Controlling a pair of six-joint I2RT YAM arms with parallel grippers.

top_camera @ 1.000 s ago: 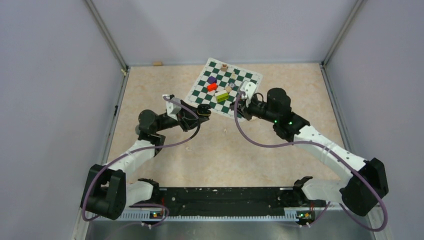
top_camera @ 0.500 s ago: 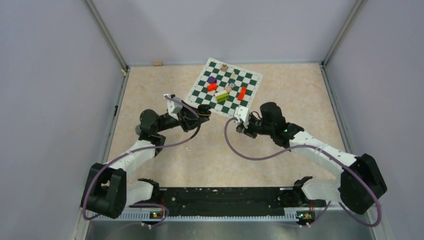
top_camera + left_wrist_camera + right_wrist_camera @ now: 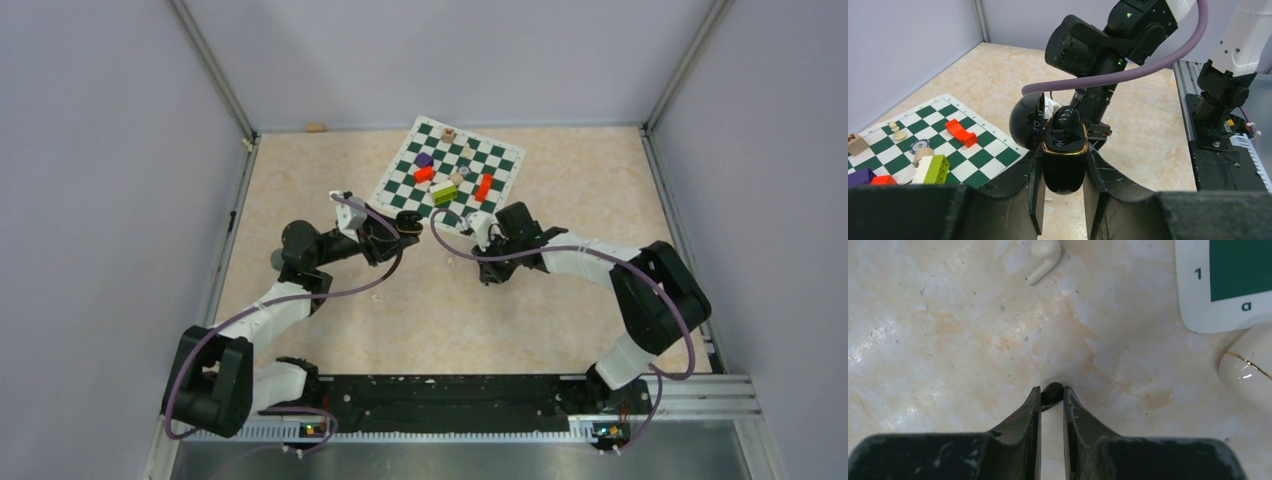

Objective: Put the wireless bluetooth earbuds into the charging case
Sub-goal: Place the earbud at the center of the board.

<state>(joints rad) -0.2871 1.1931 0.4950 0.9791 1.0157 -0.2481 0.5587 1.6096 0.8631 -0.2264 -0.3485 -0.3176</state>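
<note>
Left fingers [image 3: 1029, 200] clamp the open charging case [image 3: 1064, 162]; right fingers [image 3: 1026, 426] pinch a mostly hidden earbud [image 3: 1052, 390].

arms [image 3: 272, 308]: white links, black joints | cables [image 3: 1128, 75]: purple | left tool [image 3: 1063, 155]: black

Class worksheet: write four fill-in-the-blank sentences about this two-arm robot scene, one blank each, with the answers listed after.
1. The left gripper is shut on the charging case, whose lid stands ____.
2. The earbud pinched in the right gripper is ____ in colour.
3. The loose earbud lying on the table is ____ in colour.
4. The chessboard corner is marked 1 and the letter ____.
Answers: open; black; white; a.
</note>
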